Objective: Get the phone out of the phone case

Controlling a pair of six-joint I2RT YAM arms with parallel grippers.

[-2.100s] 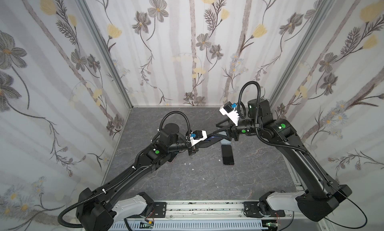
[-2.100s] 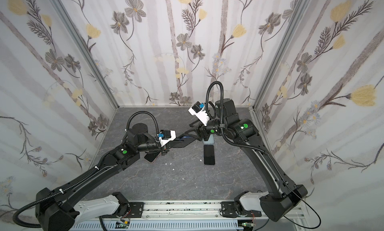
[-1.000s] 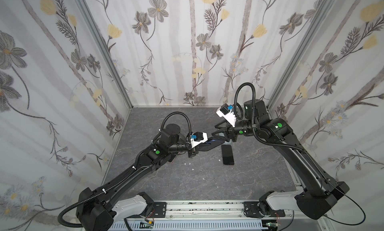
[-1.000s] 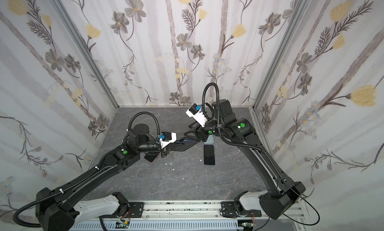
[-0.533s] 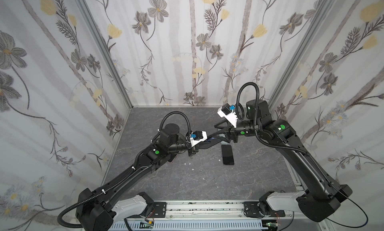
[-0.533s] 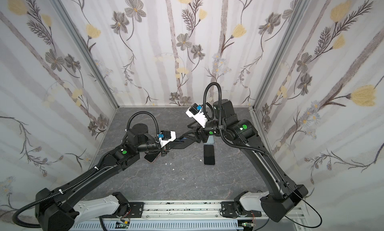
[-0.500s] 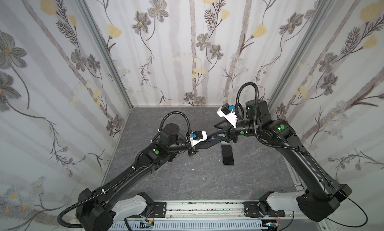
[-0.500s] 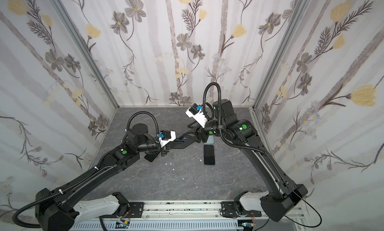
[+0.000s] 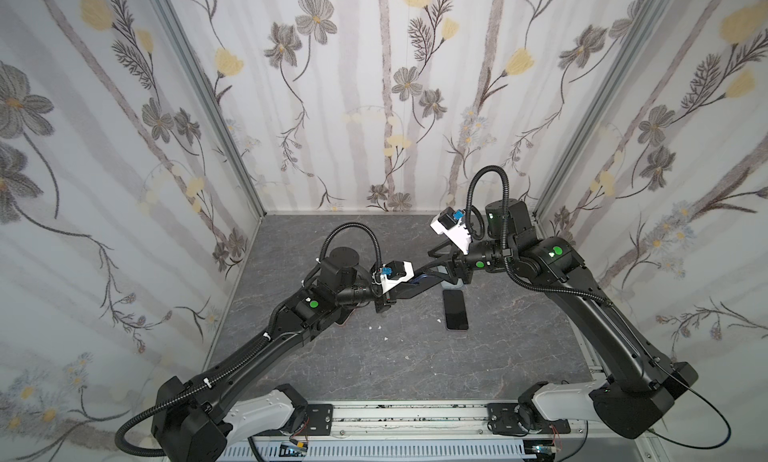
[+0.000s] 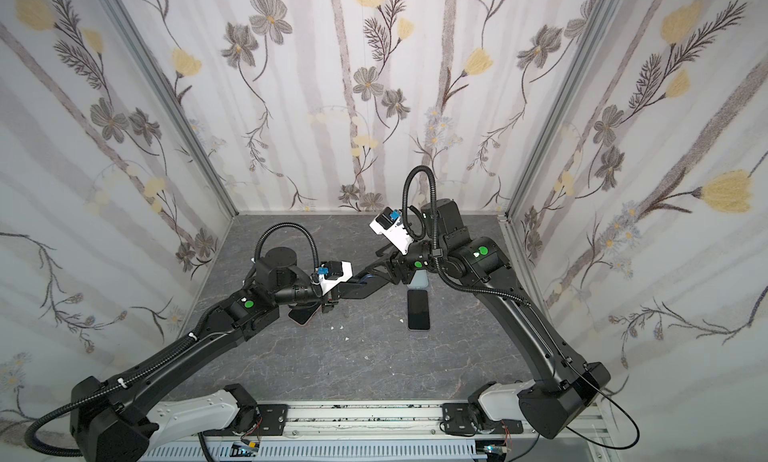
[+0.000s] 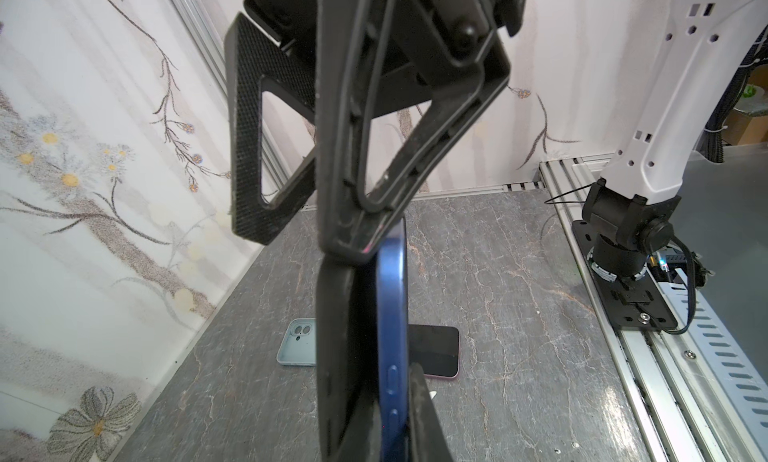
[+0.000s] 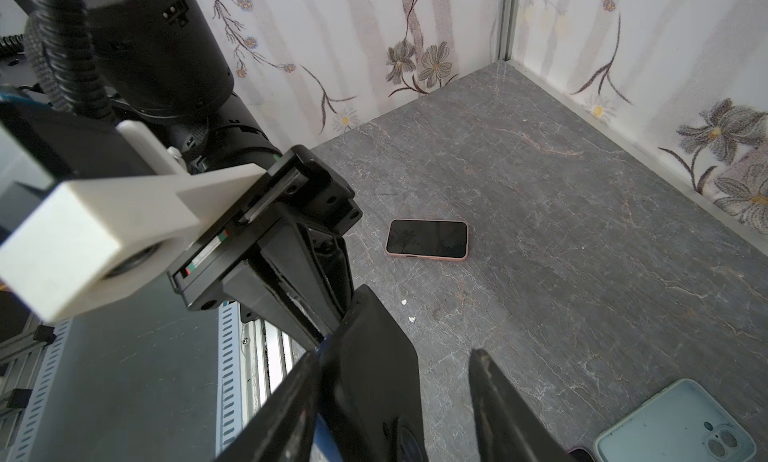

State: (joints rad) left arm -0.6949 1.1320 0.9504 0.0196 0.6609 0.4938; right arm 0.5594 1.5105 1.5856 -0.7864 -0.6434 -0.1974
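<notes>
**Blue phone [image 11: 390,314] and black case [image 11: 336,335] aloft over the worktop [image 9: 374,356]**

In the left wrist view both stand edge-on. The phone's bare blue side, with its buttons, shows beside the case's dark wall. In both top views the case [image 10: 365,287] hangs lengthwise left to right above the worktop's middle, clear of the surface.

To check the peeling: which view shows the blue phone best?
Left wrist view: the blue phone is close, edge-on, side buttons visible. Both top views show a thin blue sliver; the right wrist view barely shows it.
</notes>
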